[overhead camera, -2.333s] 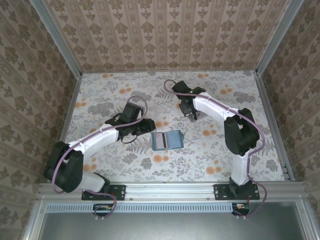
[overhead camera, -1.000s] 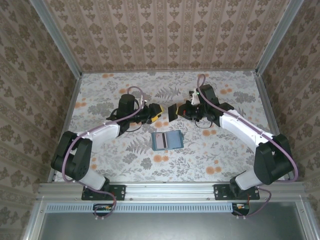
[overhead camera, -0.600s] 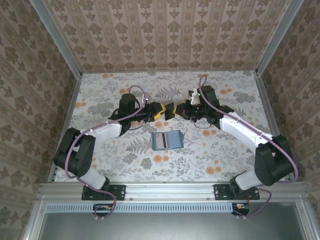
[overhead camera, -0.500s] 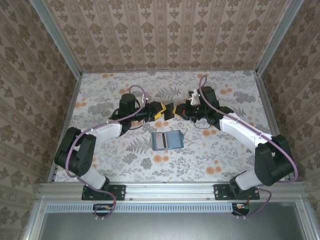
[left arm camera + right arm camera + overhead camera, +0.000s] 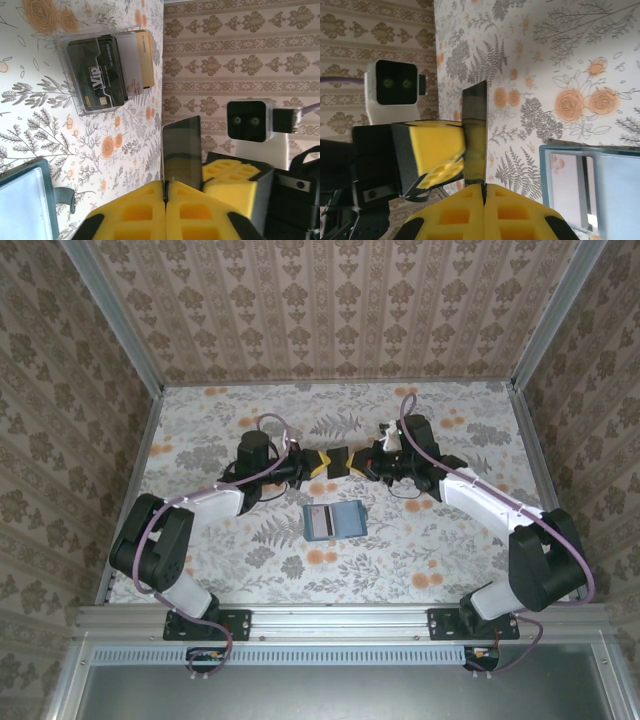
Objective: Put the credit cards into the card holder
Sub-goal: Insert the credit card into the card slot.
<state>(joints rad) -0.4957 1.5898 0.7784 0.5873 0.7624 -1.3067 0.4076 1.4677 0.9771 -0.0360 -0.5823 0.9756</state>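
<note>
A dark credit card [image 5: 338, 461] hangs above the table between my two grippers, which meet tip to tip. My right gripper [image 5: 484, 187] is shut on one edge of the card [image 5: 475, 132]. My left gripper [image 5: 166, 184] is shut too, with the opposite edge of the card [image 5: 182, 150] running into its seam. The teal card holder [image 5: 333, 519] lies open on the table just in front of them, its pale slotted inside up [image 5: 592, 185]. More credit cards, dark, white and tan, stand in a clear box [image 5: 102, 72].
The floral tabletop [image 5: 440, 540] is walled in by patterned panels and a metal frame [image 5: 545, 490]. The other arm's yellow fingers [image 5: 232, 175] and white camera block [image 5: 247, 122] sit close in front of the left wrist.
The two grippers have closed the gap between them. The right one brought the dark card leftward and the left one moved right until they met on the card.
</note>
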